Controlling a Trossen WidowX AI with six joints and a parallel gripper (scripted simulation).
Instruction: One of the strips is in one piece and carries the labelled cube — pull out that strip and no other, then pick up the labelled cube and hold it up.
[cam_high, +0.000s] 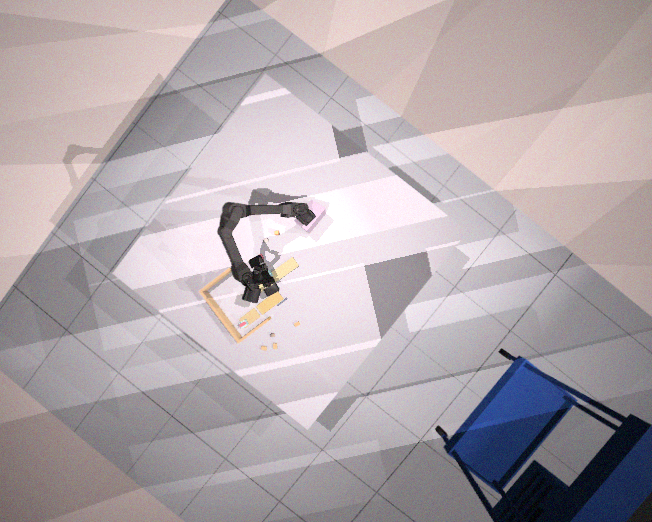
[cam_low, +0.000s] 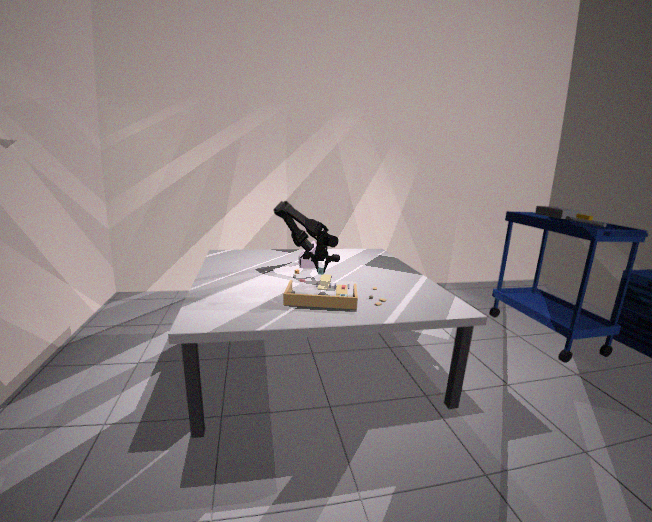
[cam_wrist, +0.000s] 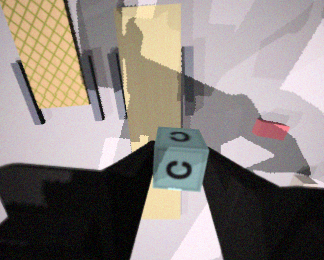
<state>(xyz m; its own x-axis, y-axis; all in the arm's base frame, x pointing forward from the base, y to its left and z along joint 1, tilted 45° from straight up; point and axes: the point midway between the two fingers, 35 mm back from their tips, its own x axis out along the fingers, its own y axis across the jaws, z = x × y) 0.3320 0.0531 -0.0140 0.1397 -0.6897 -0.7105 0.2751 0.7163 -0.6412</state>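
My gripper is shut on a teal cube marked with a black C. The cube is up in the air between the fingertips. Below it lies a plain yellow strip, one long piece in the wrist view, partly hidden by the cube and fingers. A patterned strip lies beside it. A narrow gap parts it from another yellow piece, which has a small red and white object near its end.
An open-ended wooden tray wall stands around the strips' far ends. Grey rails flank the strips. A red piece and small orange bits lie outside. A pink block is at the arm's base.
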